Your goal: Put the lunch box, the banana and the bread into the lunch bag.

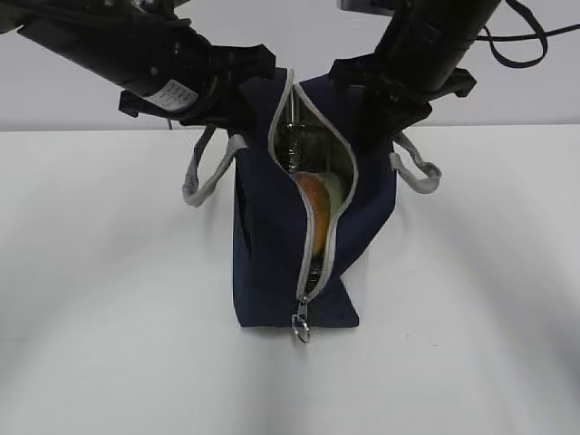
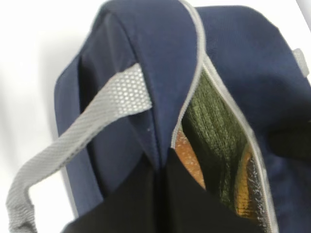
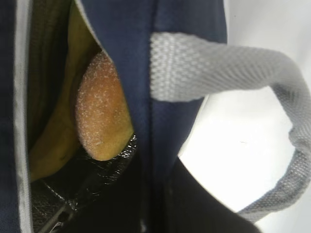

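Observation:
The navy lunch bag (image 1: 270,263) stands tilted, zipper open, with its ring pull (image 1: 301,332) at the bottom front. Through the opening I see the bread (image 1: 313,198) and a pale green lid, likely the lunch box (image 1: 334,188). My left gripper (image 1: 252,98) is shut on the bag's left top edge and my right gripper (image 1: 364,101) on its right top edge. In the left wrist view the jaws (image 2: 163,167) pinch navy fabric, with the bread (image 2: 187,156) and green lid (image 2: 214,128) inside. In the right wrist view the gripper (image 3: 154,182) clamps the bag wall beside the bread (image 3: 99,111) and banana (image 3: 56,145).
Grey webbing handles hang at the bag's left (image 1: 204,177) and right (image 1: 419,172). The bag has shiny foil lining (image 2: 252,194). It stands on a white table (image 1: 109,317) before a pale wall.

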Robot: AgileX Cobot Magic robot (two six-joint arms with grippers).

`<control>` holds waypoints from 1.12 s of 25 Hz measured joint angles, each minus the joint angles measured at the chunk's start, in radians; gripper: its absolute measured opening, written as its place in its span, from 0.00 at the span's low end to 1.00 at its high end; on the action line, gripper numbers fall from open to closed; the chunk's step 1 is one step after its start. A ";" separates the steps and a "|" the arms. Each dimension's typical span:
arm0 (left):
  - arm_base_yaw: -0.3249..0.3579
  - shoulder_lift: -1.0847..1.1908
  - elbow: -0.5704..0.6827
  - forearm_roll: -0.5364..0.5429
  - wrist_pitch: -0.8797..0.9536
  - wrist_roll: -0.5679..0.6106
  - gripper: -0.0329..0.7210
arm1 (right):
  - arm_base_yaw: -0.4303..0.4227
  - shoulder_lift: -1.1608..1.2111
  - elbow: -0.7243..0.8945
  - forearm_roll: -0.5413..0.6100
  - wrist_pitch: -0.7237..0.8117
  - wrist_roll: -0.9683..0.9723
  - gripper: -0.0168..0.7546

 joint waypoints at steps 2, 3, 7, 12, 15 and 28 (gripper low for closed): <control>0.000 0.008 -0.005 0.000 -0.012 0.003 0.04 | 0.000 0.012 0.000 -0.004 0.000 0.000 0.00; 0.000 0.011 -0.012 0.001 -0.012 0.003 0.04 | 0.000 0.014 0.000 -0.004 0.000 0.002 0.00; 0.000 0.018 -0.038 0.019 -0.008 0.004 0.04 | 0.000 0.014 0.000 -0.004 -0.014 0.001 0.00; 0.000 0.021 -0.044 0.040 0.012 0.004 0.04 | 0.000 0.014 0.000 -0.012 -0.042 0.001 0.00; 0.000 0.021 -0.046 0.066 0.047 0.004 0.05 | 0.000 0.014 0.000 -0.012 -0.044 0.001 0.01; 0.009 -0.052 -0.047 0.137 0.189 0.040 0.66 | 0.000 -0.033 0.002 0.079 -0.023 -0.034 0.60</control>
